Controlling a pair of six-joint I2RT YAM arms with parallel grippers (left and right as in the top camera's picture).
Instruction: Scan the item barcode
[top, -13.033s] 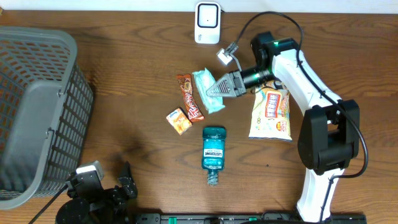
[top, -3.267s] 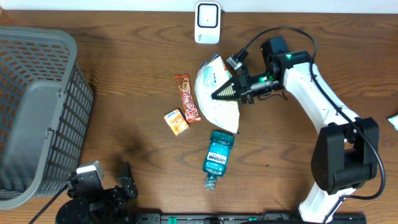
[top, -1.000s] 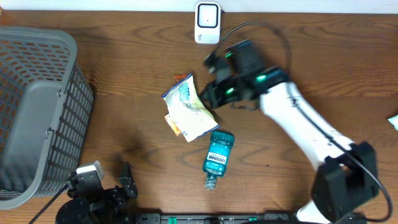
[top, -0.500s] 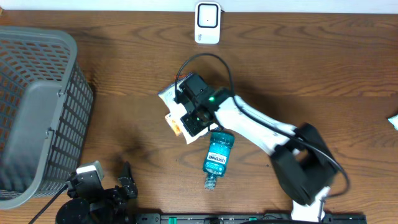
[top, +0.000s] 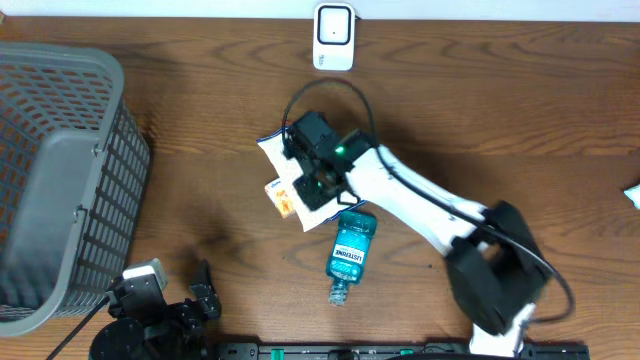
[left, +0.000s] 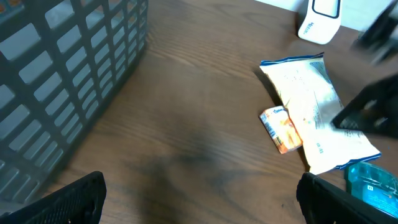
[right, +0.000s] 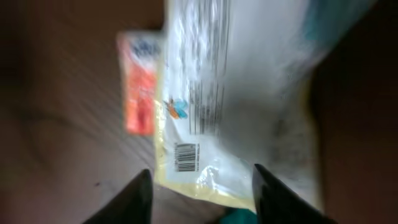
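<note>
The item is a white snack bag (top: 272, 150) lying flat on the table, printed back up, its barcode (right: 186, 156) showing. My right gripper (top: 314, 178) hovers low over the bag; in the right wrist view its fingers (right: 132, 200) stand apart with the bag's lower edge (right: 219, 186) below them and nothing gripped. The white scanner (top: 333, 36) stands at the table's far edge. My left gripper (left: 199, 205) is open near the front left, over bare wood, well short of the bag (left: 309, 109).
A small orange box (top: 283, 199) touches the bag's left side. A teal mouthwash bottle (top: 348, 247) lies just in front of it. A grey basket (top: 60, 170) fills the left side. The right arm (top: 420, 205) stretches diagonally across the middle.
The right arm swung left and down from farther right with the bag, laid it on the table beside the orange box, and its jaws have opened. The left arm has not moved.
</note>
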